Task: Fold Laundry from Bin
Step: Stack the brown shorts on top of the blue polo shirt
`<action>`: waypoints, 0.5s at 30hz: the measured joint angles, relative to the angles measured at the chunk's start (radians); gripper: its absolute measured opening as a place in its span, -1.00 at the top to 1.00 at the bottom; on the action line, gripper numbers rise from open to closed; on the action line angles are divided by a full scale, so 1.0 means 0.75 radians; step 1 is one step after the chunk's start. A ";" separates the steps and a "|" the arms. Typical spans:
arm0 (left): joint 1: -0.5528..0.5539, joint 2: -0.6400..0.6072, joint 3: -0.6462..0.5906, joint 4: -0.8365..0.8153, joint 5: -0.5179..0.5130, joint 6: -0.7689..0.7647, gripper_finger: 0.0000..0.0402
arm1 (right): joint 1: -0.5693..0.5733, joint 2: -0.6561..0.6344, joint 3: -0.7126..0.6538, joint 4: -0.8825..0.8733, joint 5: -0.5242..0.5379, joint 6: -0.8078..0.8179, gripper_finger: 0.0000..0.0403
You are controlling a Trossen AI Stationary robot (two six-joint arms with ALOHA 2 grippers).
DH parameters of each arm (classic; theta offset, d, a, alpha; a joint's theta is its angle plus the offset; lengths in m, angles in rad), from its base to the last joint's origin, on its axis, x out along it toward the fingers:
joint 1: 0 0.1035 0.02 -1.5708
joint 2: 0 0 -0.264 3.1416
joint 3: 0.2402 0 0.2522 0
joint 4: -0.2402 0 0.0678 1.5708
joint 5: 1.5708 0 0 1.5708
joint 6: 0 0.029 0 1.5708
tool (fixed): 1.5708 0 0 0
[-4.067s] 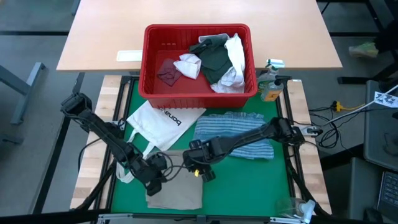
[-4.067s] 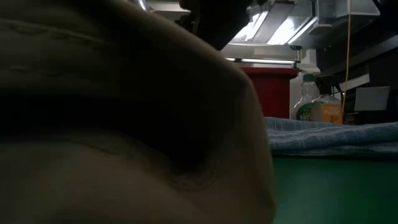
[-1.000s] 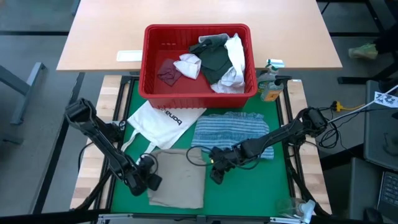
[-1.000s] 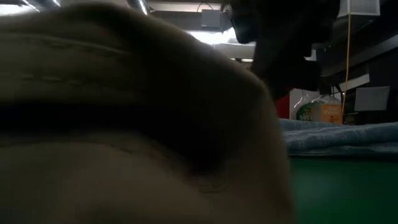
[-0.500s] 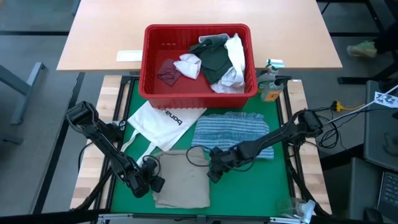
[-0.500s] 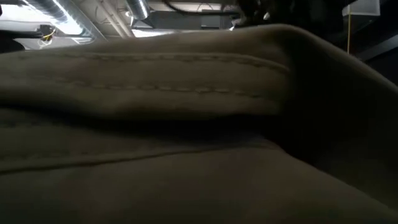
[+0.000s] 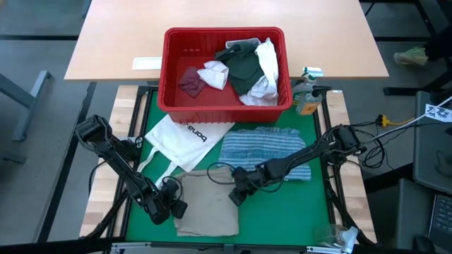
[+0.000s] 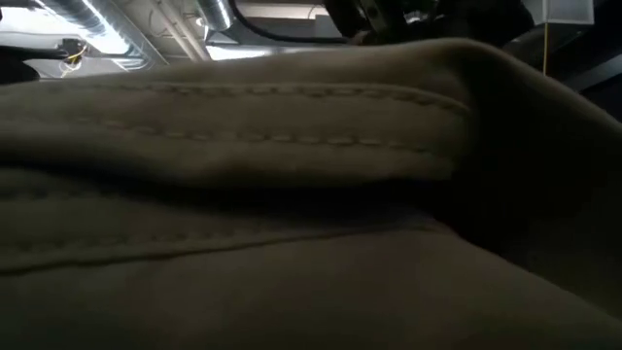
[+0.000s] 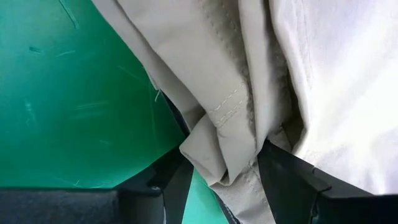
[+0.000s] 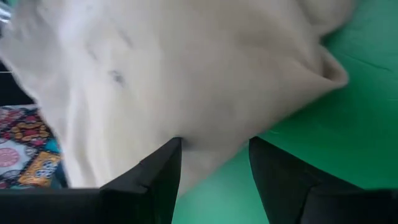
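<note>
A tan shirt (image 7: 205,208) lies folded on the green mat near the table's front and fills most of the low view (image 8: 292,194). My left gripper (image 7: 171,207) is open at the shirt's left edge, with a bunched hem in its gap (image 9: 224,186). My right gripper (image 7: 235,195) is open at the shirt's right edge, and pale cloth lies across its gap (image 10: 214,168). The red bin (image 7: 224,111) stands at the far side. It holds a white, a dark and a maroon piece of laundry (image 7: 244,67). My left gripper straddles the shirt's left edge with open fingers. A stitched hem fold (image 9: 227,124) bunches between them and lies against the inner side of both fingers (image 9: 177,180). The fingers slant down from the table's left, and the shirt rests on the mat. My right gripper stands over the shirt's right edge (image 10: 211,146), slanting down from the table's right. I cannot tell whether its fingers touch the cloth.
A blue-striped cloth (image 7: 265,149) lies folded on the mat right of centre, under the right arm. A white tote bag with black lettering (image 7: 182,140) lies between the bin and the shirt. A bottle (image 7: 306,99) stands right of the bin. Bare green mat (image 7: 282,212) shows at the near right.
My right gripper has come down and moved a little toward the table's right, onto the shirt's right edge, rolling as it went. The tan shirt has shifted a little toward the table's right and now fills most of the low view.
</note>
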 joint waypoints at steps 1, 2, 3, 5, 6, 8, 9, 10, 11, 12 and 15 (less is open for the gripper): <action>0.000 0.000 0.000 0.000 0.000 0.000 0.12 | 0.001 0.000 0.000 -0.021 0.010 0.000 0.07; 0.000 0.000 0.000 0.000 0.000 0.000 0.12 | 0.002 0.000 0.000 -0.044 0.019 0.002 0.07; 0.000 0.000 -0.001 0.001 0.000 0.000 0.12 | 0.002 0.000 0.000 -0.067 0.022 0.007 0.07; 0.000 0.000 -0.001 0.004 0.000 0.001 0.12 | 0.002 0.000 -0.001 -0.092 0.044 0.037 0.07; 0.000 0.000 -0.001 0.006 0.000 0.001 0.12 | 0.002 0.001 -0.001 -0.087 0.060 0.040 0.07; 0.000 0.000 -0.001 0.012 -0.006 0.001 0.12 | 0.001 0.008 -0.001 -0.052 0.076 0.039 0.07; 0.000 0.001 -0.002 0.016 -0.012 0.001 0.12 | -0.001 0.010 -0.001 -0.044 0.077 0.039 0.07; -0.001 0.001 -0.002 0.019 -0.017 0.001 0.12 | -0.001 0.023 -0.001 -0.028 0.076 0.039 0.07; -0.001 0.001 -0.002 0.021 -0.018 0.001 0.12 | -0.001 0.037 0.000 0.000 0.070 0.038 0.07; -0.001 0.001 -0.002 0.024 -0.018 0.001 0.12 | -0.001 0.050 0.000 0.013 0.057 0.037 0.07; -0.001 0.001 -0.002 0.031 -0.023 0.002 0.12 | -0.001 0.098 0.001 0.051 0.011 0.036 0.07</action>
